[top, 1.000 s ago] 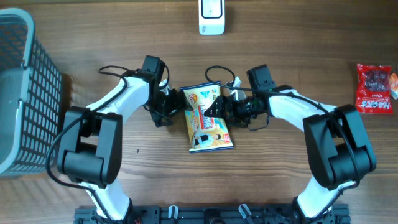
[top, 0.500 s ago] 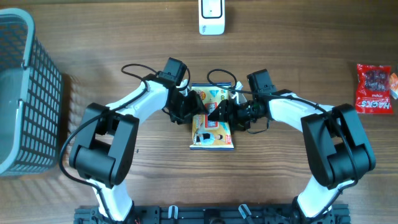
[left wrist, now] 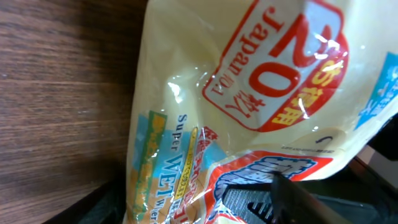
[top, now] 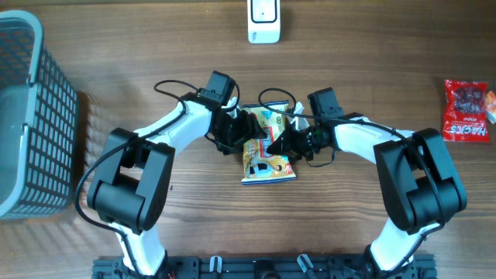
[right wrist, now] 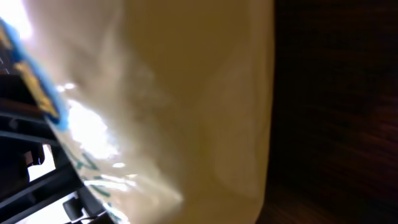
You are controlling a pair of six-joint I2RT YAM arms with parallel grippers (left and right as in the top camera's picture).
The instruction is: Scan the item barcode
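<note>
Wipes packet (top: 269, 155) on table (top: 349, 225), on the robot's side of the white scanner (top: 263, 22), well apart from it; its end towards the scanner is flat. Right gripper (top: 277, 139) pinched tight on the packet's right edge. Left gripper (top: 246, 128) against the packet's left edge; fingers open.

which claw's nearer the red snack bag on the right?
Right. Right claw is left of the red snack bag, at the yellow plastic packet; left claw is farther left still.
</note>
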